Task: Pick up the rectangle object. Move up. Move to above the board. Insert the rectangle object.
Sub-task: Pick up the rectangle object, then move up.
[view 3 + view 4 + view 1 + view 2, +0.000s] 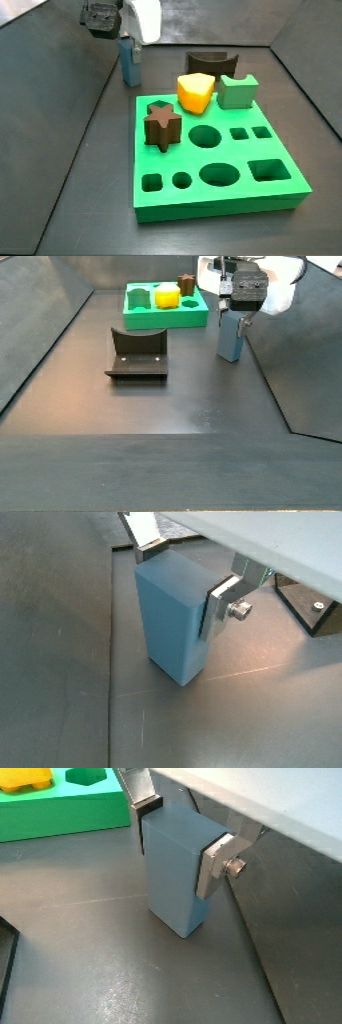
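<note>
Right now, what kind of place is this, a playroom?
Probably a robot test bench, not a playroom: dark walled floor, the gripper straddling the rectangle object, a board of shaped holes, and the fixture.

Dark grey matte floor (160, 406), sloped grey walls (40, 316).

No readable text, label, brand, number or sign shows in any view. The tall, slim light-blue matte rectangular block (171, 617) between the jaws of the gripper (187, 574) has plain faces, and the thick bright green slab with shaped holes (221, 150) carries no markings either.
</note>
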You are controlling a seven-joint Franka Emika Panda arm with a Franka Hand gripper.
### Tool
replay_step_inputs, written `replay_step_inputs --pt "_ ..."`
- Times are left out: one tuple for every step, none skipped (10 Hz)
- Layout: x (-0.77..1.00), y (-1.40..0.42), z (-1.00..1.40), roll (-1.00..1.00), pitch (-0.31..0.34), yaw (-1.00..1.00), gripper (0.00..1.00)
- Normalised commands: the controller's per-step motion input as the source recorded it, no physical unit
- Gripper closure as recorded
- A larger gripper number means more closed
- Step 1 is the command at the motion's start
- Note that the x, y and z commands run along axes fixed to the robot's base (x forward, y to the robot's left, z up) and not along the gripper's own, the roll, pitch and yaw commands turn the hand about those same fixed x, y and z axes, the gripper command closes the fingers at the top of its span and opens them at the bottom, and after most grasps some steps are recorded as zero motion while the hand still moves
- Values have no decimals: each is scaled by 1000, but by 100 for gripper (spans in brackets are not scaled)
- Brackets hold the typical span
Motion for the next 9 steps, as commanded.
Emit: replay_step_inputs --pt "0 0 0 0 0 0 100" --pt "0 0 0 0 0 0 100" --pt "0 0 0 0 0 0 100" --pt "0 0 0 0 0 0 100" --pt "0 0 833 0 0 0 100" --pt "-64 72 822 19 42 -17 100" --pt "-80 56 714 14 59 -27 100" --pt "-62 42 638 10 55 -29 100" --pt "-38 29 452 0 49 -29 100"
